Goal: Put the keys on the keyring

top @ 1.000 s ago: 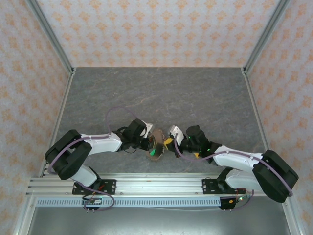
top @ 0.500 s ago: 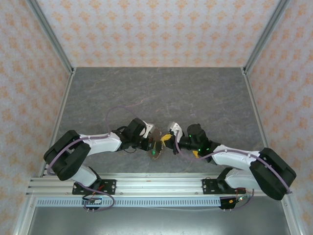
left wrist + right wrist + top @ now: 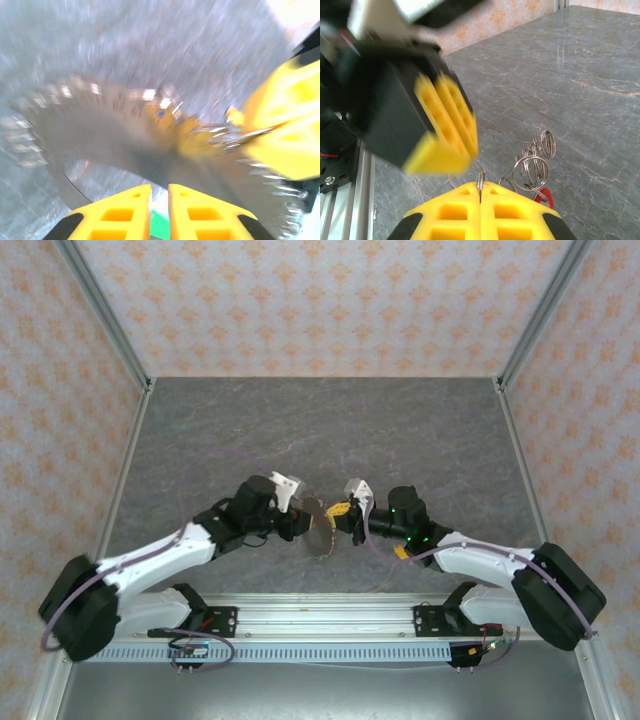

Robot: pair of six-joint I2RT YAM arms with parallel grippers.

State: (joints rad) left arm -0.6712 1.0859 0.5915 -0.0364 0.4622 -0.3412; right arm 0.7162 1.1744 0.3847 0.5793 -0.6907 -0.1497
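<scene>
The keyring is a grey-brown loop held up on edge between my two grippers; in the left wrist view it is a blurred band. My left gripper is at its left side. Its jaws stand a narrow gap apart, and a green key head shows in that gap; contact is unclear. My right gripper is at the loop's right side, and its fingers are shut on a thin metal ring. Small silver rings and a red key head lie just beyond them.
The grey stone-patterned table stretches behind the grippers, with patterned walls on three sides. The metal rail carrying both arm bases runs along the near edge. The two grippers are almost touching.
My left arm has swung its elbow out to the left and low, and its jaws have parted slightly. The right gripper has crept up and left. The green key under the loop has left the top view.
</scene>
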